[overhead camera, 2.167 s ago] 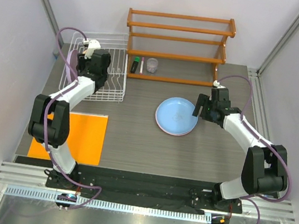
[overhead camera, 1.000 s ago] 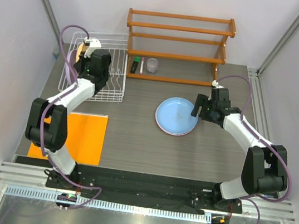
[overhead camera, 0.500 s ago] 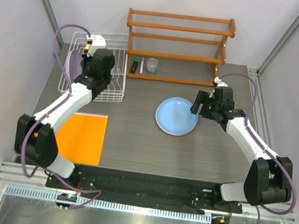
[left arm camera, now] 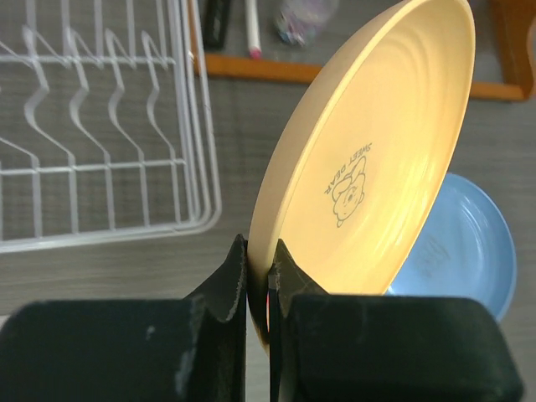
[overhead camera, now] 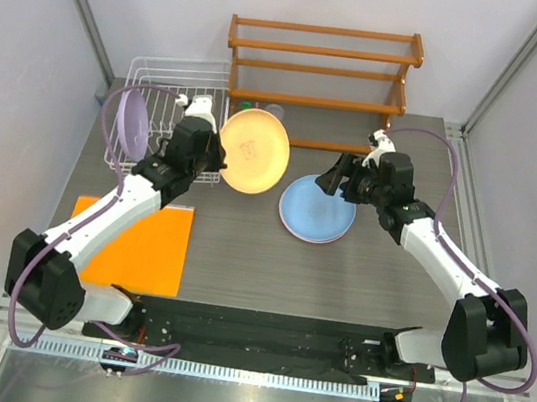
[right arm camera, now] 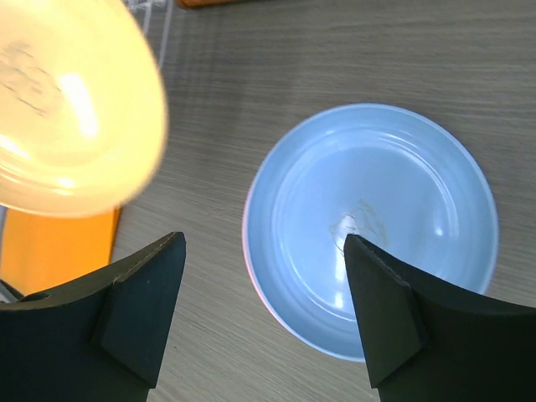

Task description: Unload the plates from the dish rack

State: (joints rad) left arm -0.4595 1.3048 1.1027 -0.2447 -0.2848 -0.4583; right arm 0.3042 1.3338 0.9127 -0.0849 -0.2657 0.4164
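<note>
My left gripper [overhead camera: 216,158] is shut on the lower rim of the yellow plate [overhead camera: 253,150], which it holds on edge in the air between the dish rack [overhead camera: 179,66] and the plates on the table. The left wrist view shows the yellow plate [left arm camera: 368,159] pinched at my left gripper [left arm camera: 258,251]. A lavender plate [overhead camera: 130,125] stands in the rack's left end. A light blue plate [overhead camera: 316,210] lies flat on a pink plate whose rim [right arm camera: 248,251] just shows. My right gripper [overhead camera: 337,181] hovers open over the light blue plate [right arm camera: 377,226], its jaws wide apart with nothing between them.
An orange-brown wooden shelf [overhead camera: 319,67] stands at the back, with a small cup [left arm camera: 297,17] and a marker [left arm camera: 251,25] on its lowest level. An orange mat [overhead camera: 131,241] lies at the front left. Side walls close in both sides.
My left arm has lifted the yellow plate out of the dish rack and carried it right, towards the light blue plate. My right gripper has shifted slightly left over that plate, still open.
</note>
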